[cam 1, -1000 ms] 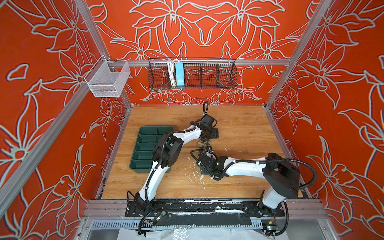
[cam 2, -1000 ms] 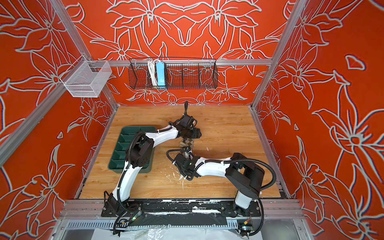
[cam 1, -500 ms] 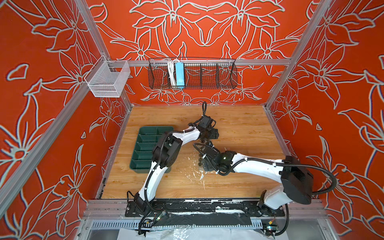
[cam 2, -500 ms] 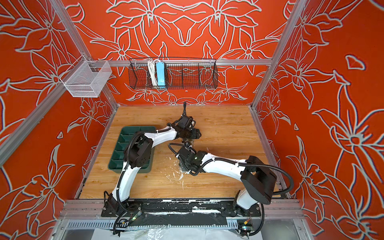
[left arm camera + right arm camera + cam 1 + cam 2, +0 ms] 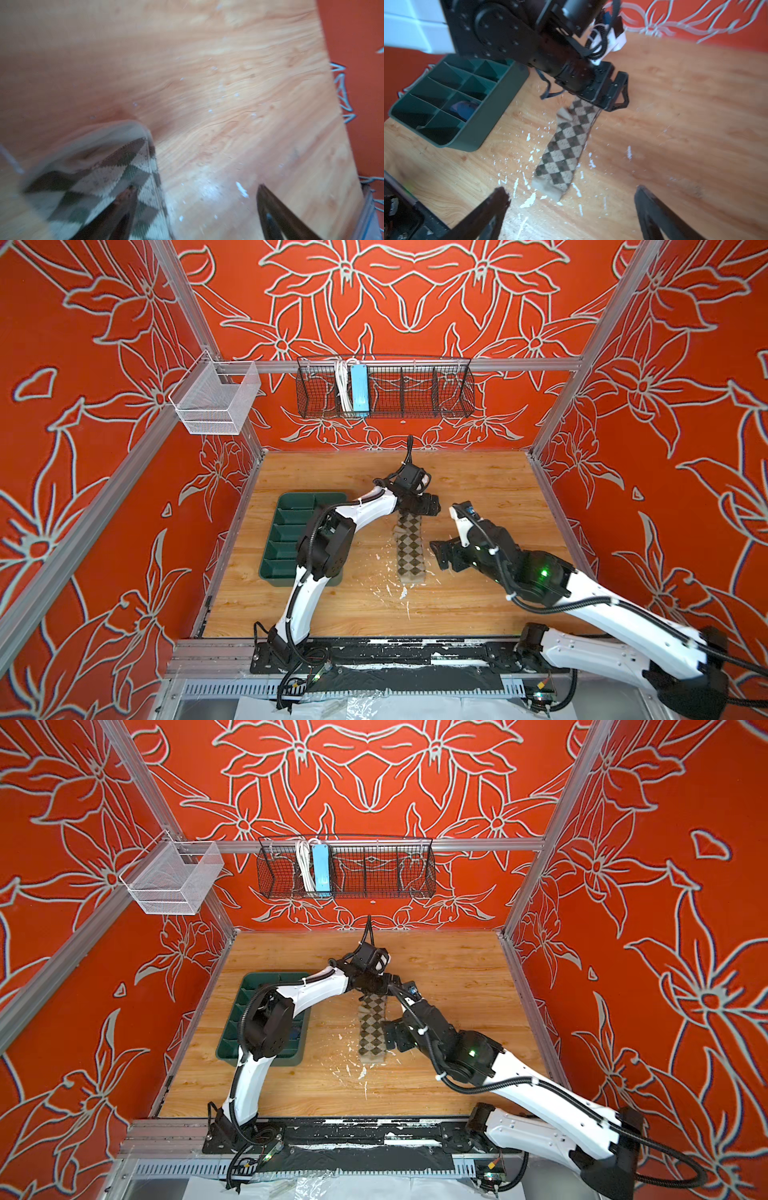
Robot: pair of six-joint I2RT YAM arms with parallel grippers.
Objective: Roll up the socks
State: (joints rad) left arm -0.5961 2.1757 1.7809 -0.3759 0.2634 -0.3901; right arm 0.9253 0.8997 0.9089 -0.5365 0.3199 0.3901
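Tray (image 5: 471, 143) holds purple sock (image 5: 464, 108); argyle sock (image 5: 562, 149) outside; left gripper (image 5: 196, 188), right gripper (image 5: 572, 191) both apart

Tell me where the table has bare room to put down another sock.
Bare wood: the far right corner, between the argyle sock, back wall and right wall; the near strip by the front rail. Crowded: between green tray and sock, under the left arm.
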